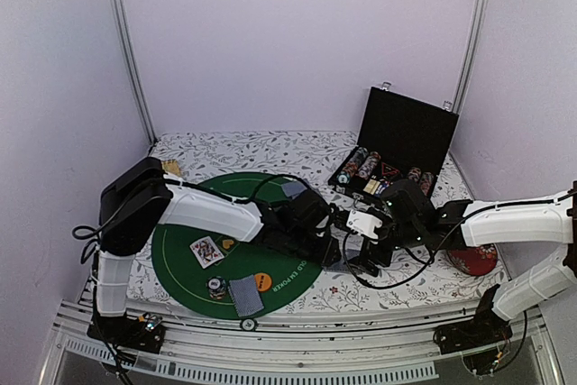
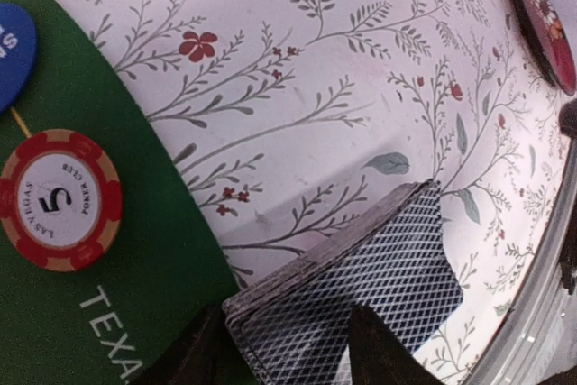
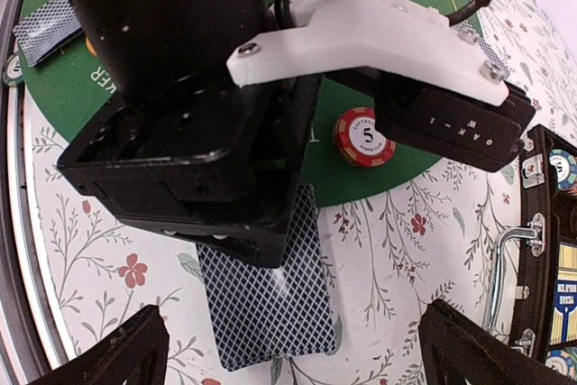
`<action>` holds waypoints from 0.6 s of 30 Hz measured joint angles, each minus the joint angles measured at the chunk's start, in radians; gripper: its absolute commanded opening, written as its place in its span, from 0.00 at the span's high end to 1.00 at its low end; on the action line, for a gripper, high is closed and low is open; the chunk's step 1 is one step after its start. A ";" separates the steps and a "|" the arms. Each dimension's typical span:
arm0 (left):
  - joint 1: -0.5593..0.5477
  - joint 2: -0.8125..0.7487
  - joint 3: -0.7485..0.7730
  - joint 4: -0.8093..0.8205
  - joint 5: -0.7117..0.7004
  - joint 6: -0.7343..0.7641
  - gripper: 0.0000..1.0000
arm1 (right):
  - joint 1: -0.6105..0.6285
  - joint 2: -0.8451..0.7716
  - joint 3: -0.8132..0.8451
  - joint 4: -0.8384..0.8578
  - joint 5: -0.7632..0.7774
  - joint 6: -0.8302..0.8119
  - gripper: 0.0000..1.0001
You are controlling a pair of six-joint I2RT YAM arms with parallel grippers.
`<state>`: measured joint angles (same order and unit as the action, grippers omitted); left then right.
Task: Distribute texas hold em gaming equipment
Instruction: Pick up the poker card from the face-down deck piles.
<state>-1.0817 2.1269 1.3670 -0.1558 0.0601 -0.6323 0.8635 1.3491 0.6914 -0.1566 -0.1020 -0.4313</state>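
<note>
**Deck handoff: right hand lined up**

Left hand (image 2: 288, 353) is part open at one end of the card deck (image 2: 361, 281), on the floral desk (image 2: 297, 87) just off the green mat (image 2: 153, 250). Right hand (image 3: 297, 358) is spread wide. Deck sits at its 12 o'clock, long axis 12–6 between its fingers.

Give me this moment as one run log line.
left gripper part open, empty, at end of card deck | right gripper open, empty, by deck | red 5 chip on green mat
</note>
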 measured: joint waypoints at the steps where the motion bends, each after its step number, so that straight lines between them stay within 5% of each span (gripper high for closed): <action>1: -0.001 -0.002 -0.004 0.002 -0.008 0.001 0.52 | 0.000 0.000 0.000 0.000 0.000 0.000 0.01; 18: 0.029 -0.100 -0.181 0.123 0.028 0.005 0.51 | 0.000 0.000 -0.001 -0.002 0.000 -0.007 0.01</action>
<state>-1.0527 2.0270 1.1862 -0.0326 0.0883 -0.6277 0.8635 1.3491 0.6907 -0.1581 -0.1017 -0.4381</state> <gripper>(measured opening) 0.509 0.991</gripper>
